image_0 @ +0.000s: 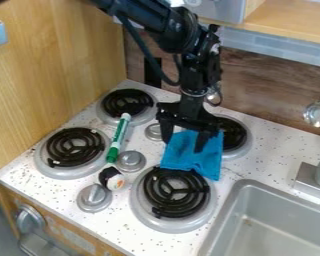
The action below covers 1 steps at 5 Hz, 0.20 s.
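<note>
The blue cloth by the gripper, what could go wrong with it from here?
The blue cloth reaches over the edge of the front burner beside the sink, so it might snag on the coils if dragged. The gripper's fingers stand apart at the cloth, so closing them could pinch just a fold and let it slip. A sideways swing might knock the green and white marker.

The black arm [159, 25] is cut off by the top edge. The rear right burner [235, 134] is partly covered by the gripper [184, 143] and the blue cloth [189, 157]. The sink [263, 225] is cropped at the right and bottom edges. A small black-and-white object [111, 178] is blurred, perhaps a toy.
</note>
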Tool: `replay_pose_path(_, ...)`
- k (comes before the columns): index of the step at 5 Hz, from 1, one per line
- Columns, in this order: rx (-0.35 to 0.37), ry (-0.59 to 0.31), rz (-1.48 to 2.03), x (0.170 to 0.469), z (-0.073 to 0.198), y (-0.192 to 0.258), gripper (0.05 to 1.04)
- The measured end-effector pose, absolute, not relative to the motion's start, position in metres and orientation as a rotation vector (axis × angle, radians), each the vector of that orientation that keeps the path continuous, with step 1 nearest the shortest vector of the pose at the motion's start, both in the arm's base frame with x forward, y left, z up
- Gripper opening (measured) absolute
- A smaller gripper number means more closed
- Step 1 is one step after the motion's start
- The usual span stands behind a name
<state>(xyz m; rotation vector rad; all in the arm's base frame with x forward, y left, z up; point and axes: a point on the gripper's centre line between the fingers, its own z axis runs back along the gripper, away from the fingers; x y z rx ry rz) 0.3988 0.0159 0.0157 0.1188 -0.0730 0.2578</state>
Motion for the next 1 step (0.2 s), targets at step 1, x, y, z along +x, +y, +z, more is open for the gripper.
replay_pose_path(1,0.108,-0.100,0.243,0.3878,0.0243,0.0148,1.005)
